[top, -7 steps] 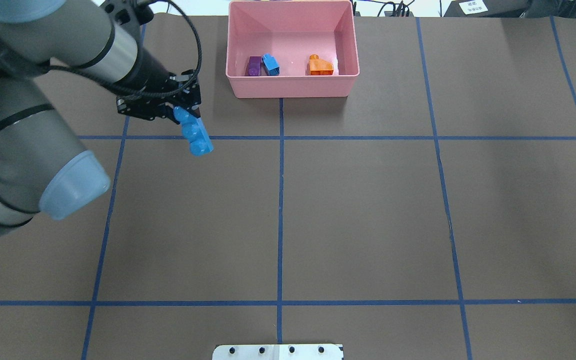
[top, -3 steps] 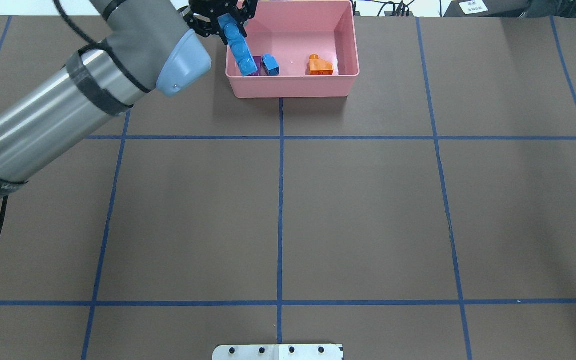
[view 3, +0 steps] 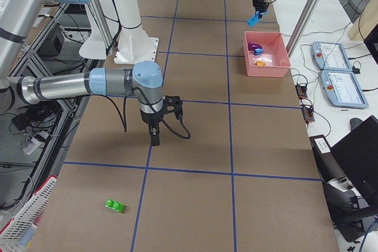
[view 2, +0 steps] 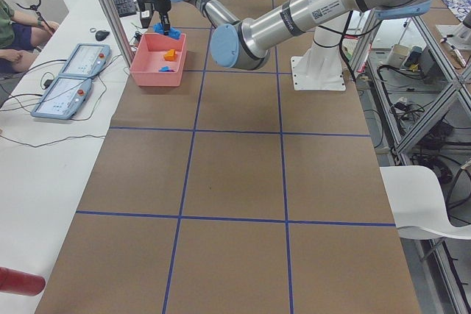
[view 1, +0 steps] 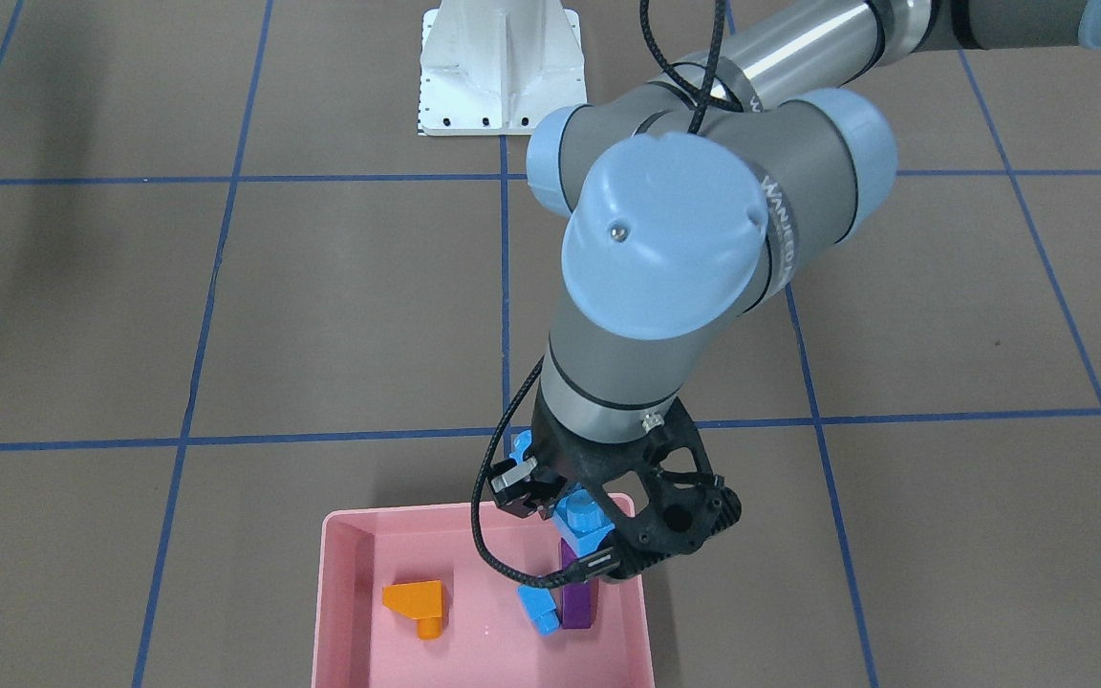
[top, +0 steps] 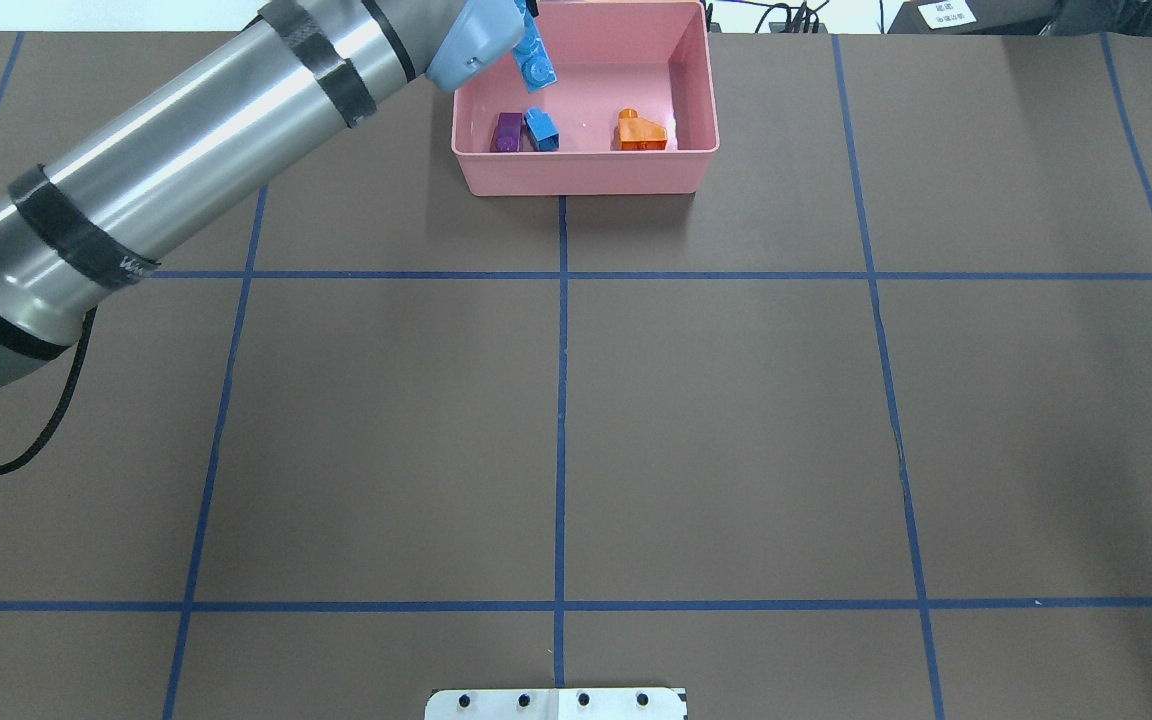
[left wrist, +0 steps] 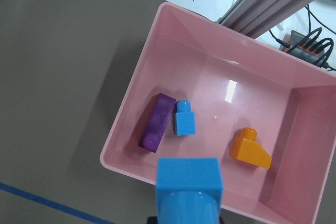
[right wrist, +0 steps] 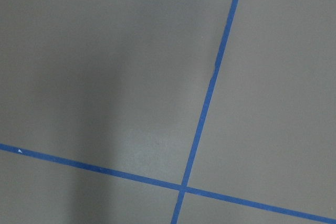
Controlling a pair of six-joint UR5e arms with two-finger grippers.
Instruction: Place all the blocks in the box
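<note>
Three blocks [top: 541,129] lie in the box [top: 586,175]. Left gripper [view 1: 565,527] grips the long blue bar [top: 534,62] above it; next, I reckon: open, drop. Right gripper [view 3: 155,138]: empty; open or closed, can't tell. Small green one [view 3: 114,206] lies far off on the table [view 3: 195,205].

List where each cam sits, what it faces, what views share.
Front-facing: across the table, steeply down on box; left arm, left gripper.
Overhead: behind robot, forward-down; left arm.
Exterior left: table's left end, along it; left arm near.
Exterior right: opposite end; right arm near, green block.
Left wrist: down into box; held long blue bar.
Right wrist: down at table; no body.
Shared: front-facing, overhead, left wrist show purple bar.
</note>
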